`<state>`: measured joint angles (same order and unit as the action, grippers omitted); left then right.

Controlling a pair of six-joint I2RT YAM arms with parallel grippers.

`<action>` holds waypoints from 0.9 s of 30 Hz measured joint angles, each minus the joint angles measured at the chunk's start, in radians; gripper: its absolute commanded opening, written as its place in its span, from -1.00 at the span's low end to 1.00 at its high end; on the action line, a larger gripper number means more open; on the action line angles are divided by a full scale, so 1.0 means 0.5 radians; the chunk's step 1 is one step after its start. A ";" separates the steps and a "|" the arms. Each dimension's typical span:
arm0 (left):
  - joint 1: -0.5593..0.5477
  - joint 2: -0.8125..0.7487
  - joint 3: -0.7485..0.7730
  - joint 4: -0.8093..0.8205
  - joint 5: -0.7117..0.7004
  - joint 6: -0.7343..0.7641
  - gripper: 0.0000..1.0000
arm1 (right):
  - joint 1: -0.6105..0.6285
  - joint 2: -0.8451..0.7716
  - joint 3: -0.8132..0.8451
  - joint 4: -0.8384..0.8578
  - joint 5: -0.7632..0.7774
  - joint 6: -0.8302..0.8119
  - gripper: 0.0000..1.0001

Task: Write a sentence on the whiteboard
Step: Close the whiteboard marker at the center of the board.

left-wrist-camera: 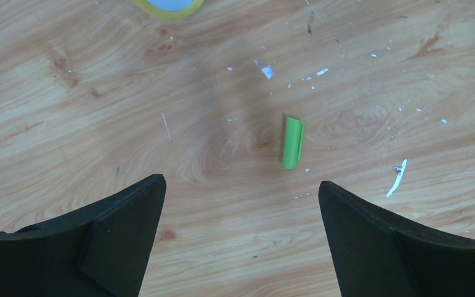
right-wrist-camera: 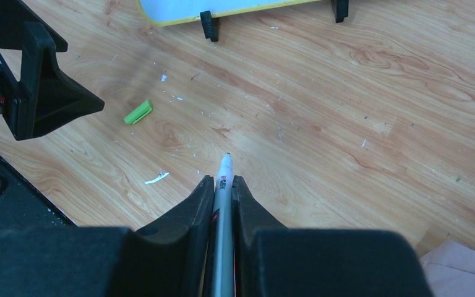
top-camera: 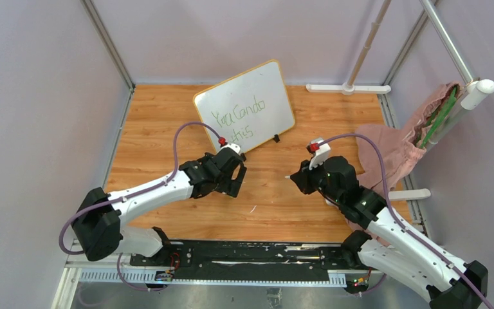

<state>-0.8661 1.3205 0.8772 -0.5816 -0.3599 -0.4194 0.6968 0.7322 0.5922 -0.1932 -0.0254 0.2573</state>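
The whiteboard [top-camera: 245, 105] stands tilted at the back of the wooden table, with a yellow rim and black clip feet. The sentence [top-camera: 238, 116] is on it in green, two lines reading about "You Can do this". The board's lower edge shows in the right wrist view [right-wrist-camera: 222, 11]. My right gripper [right-wrist-camera: 222, 179] is shut on a white marker [right-wrist-camera: 224, 185], tip bare and pointing forward, toward the board's side. My left gripper [left-wrist-camera: 241, 185] is open and empty above the table. A green marker cap [left-wrist-camera: 292, 143] lies just ahead of it; it also shows in the right wrist view [right-wrist-camera: 138, 112].
A pink cloth [top-camera: 395, 147] lies at the right side of the table under my right arm. A white post base [top-camera: 348, 88] stands behind the board on the right. Small white flecks [left-wrist-camera: 398, 178] dot the wood. Grey walls enclose the table.
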 measured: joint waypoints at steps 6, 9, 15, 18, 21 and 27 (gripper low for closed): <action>0.004 0.149 0.082 -0.031 0.068 0.011 0.88 | 0.001 -0.018 -0.005 0.003 0.008 -0.016 -1.00; 0.004 0.298 0.124 -0.021 0.175 0.033 0.88 | 0.001 -0.018 -0.005 0.007 0.008 -0.021 -1.00; 0.004 0.359 0.124 0.002 0.352 0.061 0.99 | 0.001 -0.026 -0.005 0.009 0.008 -0.023 -1.00; 0.004 0.391 0.137 0.026 0.410 0.090 0.98 | 0.001 -0.027 -0.005 0.012 0.008 -0.023 -1.00; 0.004 0.430 0.143 0.046 0.425 0.107 0.84 | 0.001 -0.028 -0.005 0.011 0.008 -0.023 -1.00; 0.037 0.540 0.172 0.056 0.446 0.144 0.51 | 0.001 -0.031 -0.006 0.011 0.009 -0.023 -1.00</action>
<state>-0.8478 1.5906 0.9630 -0.5533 -0.1371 -0.3473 0.6971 0.7166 0.5892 -0.1875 -0.0208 0.2459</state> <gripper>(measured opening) 0.820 0.169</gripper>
